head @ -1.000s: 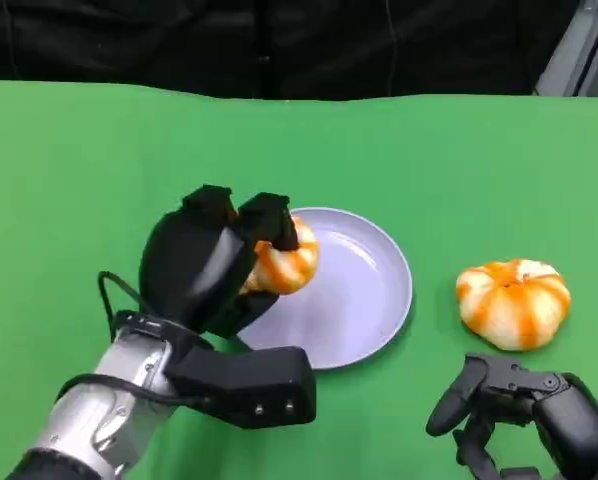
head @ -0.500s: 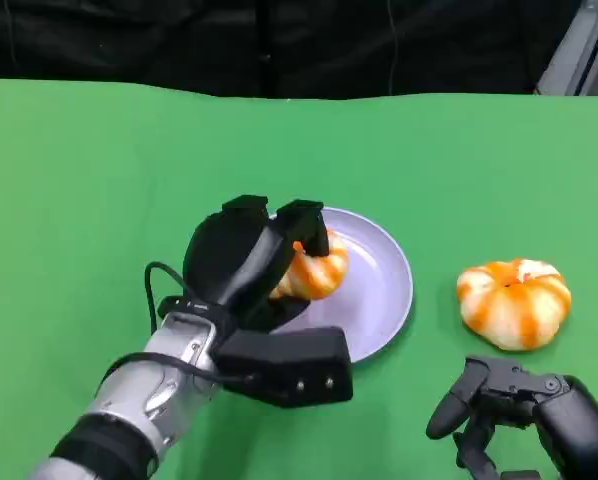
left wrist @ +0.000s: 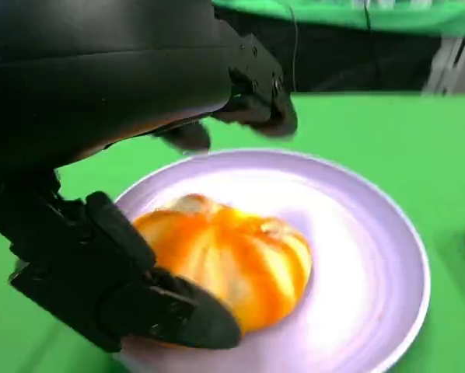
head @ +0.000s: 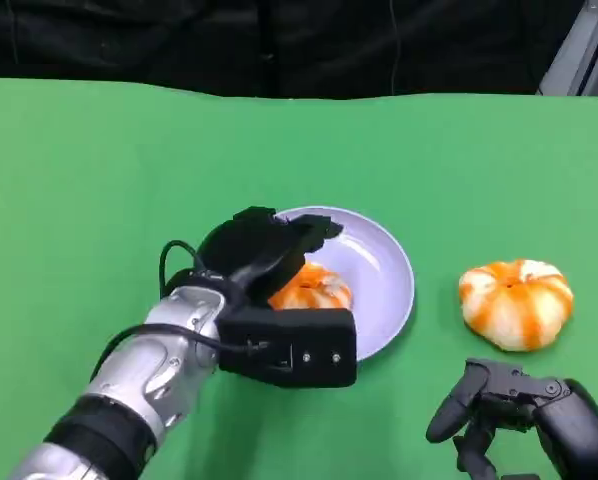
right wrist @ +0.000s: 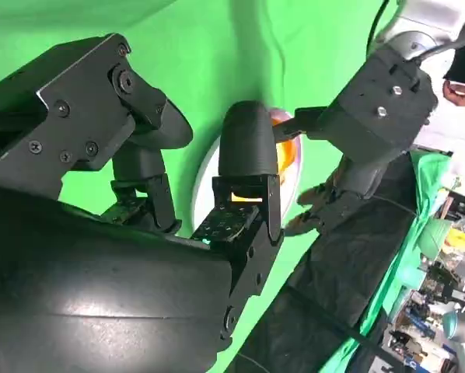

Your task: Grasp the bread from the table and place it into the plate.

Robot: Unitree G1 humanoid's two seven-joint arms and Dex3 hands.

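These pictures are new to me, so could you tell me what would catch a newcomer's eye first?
Most striking is the orange-striped bread lying in the lavender plate near the middle of the green table, with the left hand spread open above it. A second, similar bread sits on the cloth to the right of the plate, just beyond the right hand at the lower right.
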